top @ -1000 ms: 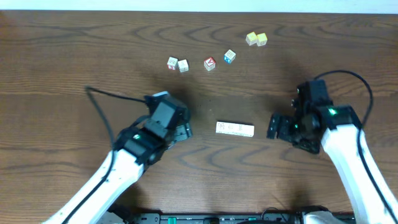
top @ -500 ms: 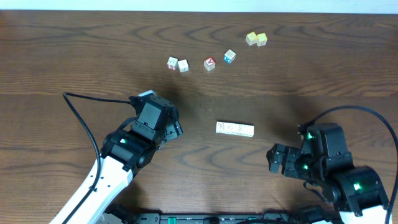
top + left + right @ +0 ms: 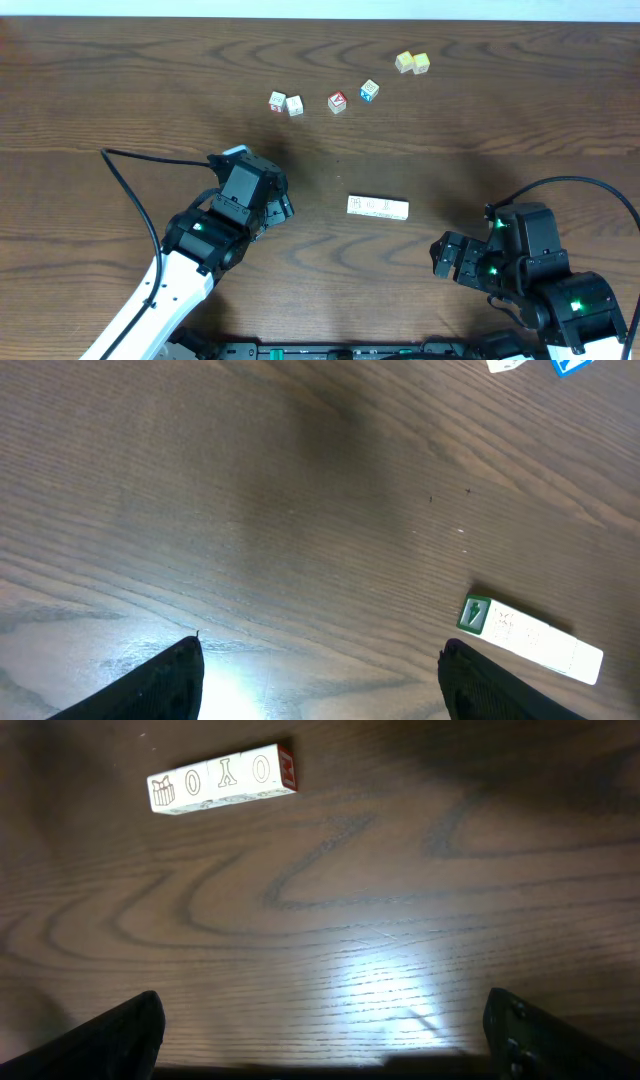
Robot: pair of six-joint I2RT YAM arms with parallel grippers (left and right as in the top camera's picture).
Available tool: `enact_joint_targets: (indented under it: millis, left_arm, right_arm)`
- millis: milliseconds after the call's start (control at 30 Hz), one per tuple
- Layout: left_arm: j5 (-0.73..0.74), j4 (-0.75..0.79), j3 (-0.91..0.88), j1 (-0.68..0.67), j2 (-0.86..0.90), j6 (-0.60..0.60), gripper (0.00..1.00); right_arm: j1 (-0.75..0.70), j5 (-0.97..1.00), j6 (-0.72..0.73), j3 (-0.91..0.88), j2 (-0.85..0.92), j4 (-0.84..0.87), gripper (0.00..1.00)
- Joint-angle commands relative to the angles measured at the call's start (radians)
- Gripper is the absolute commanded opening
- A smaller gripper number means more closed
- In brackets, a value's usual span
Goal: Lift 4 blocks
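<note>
Right gripper [image 3: 335, 1038] in frame, overhead view

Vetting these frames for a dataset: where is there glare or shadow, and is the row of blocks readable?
Overhead: even light, no glare, row of blocks small but sharp. Left wrist: white glare on the table near the bottom edge, soft shadow higher up. Right wrist: bright glare patch mid-frame, block marks crisp.

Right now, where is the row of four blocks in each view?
Overhead: blocks, a row at centre.
Left wrist: blocks, lower right.
Right wrist: blocks, upper left.
Shared landmark: the table; the blue cube shows overhead and in left wrist only.
</note>
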Motion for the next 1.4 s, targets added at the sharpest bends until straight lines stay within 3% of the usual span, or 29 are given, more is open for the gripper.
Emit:
enact_joint_targets:
  millis: [0, 267, 500, 633, 833, 1167, 1367]
  left_arm:
    - [-0.019, -0.004, 0.017, 0.005, 0.000, 0.002, 0.76]
    - [-0.019, -0.004, 0.017, 0.005, 0.000, 0.002, 0.76]
    - [-0.019, -0.004, 0.017, 0.005, 0.000, 0.002, 0.76]
    - [-0.019, -0.004, 0.017, 0.005, 0.000, 0.002, 0.76]
    - [-0.019, -0.004, 0.017, 0.005, 0.000, 0.002, 0.76]
    - [-0.019, -0.004, 0.017, 0.005, 0.000, 0.002, 0.76]
    - [-0.019, -0.004, 0.017, 0.005, 0.000, 0.002, 0.76]
  right_arm:
    - [0.005, 0.014, 0.006, -0.006, -0.002, -0.005, 0.99]
    - [0.004, 0.084, -0.015, -0.006, 0.000, 0.071, 0.99]
    - [-0.024, 0.045, -0.223, -0.061, -0.070, 0.274, 0.99]
    - [-0.111, -0.104, -0.373, -0.180, -0.215, 0.437, 0.99]
    - [-0.253, -0.179, -0.419, -0.379, -0.465, 0.615, 0.99]
    - [-0.258, -0.170, -0.505, -0.697, -0.748, 1.041, 0.99]
    - [-0.257, -0.157, -0.504, -0.826, -0.780, 1.238, 0.99]
